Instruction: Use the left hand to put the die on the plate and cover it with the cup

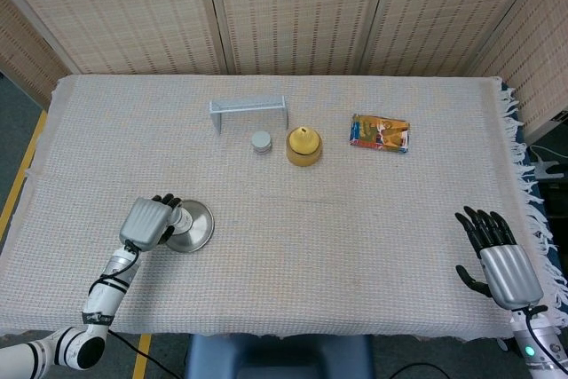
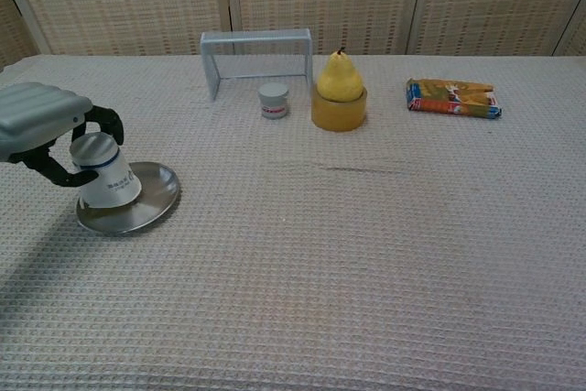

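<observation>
My left hand has its fingers wrapped around the upturned cup, which stands mouth-down on the plate (I can't see the die under it). My right hand rests with fingers spread, holding nothing, well apart from the plate.

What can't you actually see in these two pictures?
- The die: hidden in both views, presumably under the upturned cup on the plate.
- Left robot hand: cut off by the chest view's left edge; its fingers are partly hidden behind the cup.
- Right robot hand: outside the chest view.
- Snack packet: print too small to read.
</observation>
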Available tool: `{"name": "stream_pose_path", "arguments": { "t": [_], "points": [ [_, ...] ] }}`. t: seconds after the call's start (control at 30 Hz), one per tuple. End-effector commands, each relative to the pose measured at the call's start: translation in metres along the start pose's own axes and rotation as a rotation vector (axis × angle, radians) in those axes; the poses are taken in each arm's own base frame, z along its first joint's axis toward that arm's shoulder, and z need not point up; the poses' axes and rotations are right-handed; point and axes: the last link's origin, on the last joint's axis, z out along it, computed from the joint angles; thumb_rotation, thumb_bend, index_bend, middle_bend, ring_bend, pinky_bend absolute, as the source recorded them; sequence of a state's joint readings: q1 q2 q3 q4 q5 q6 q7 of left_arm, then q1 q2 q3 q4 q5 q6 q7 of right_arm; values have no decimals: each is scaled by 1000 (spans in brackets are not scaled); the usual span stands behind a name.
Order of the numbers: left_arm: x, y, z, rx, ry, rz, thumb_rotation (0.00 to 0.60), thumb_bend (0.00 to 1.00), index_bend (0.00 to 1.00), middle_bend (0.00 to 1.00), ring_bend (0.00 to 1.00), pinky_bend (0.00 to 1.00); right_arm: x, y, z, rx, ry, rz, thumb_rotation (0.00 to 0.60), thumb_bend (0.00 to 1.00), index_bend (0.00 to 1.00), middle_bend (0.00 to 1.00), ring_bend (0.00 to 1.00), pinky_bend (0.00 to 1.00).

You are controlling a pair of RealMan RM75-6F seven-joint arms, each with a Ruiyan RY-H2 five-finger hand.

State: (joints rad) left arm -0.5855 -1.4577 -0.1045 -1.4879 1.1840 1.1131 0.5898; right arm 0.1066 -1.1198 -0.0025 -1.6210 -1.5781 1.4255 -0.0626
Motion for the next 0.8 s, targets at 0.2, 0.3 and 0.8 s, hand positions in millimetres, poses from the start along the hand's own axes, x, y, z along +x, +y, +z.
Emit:
{"name": "stream_pose_path", "arguments": {
  "t": [0.2,0.3,0.8],
  "points": [
    [5,6,-8,-47,-89,-120,600,420,503,669,620,796,2,0,-1,-3,12,2,600,191,0,0,0,0],
    [10,11,-8,-89,-88,-179,600,420,501,664,620,793,2,0,-1,-3,12,2,600,191,0,0,0,0],
    [4,-3,11,-74,5,-142,600,420,502,663,618,785,1,1,0,-12,12,-3,600,192,0,0,0,0]
  ]
}}
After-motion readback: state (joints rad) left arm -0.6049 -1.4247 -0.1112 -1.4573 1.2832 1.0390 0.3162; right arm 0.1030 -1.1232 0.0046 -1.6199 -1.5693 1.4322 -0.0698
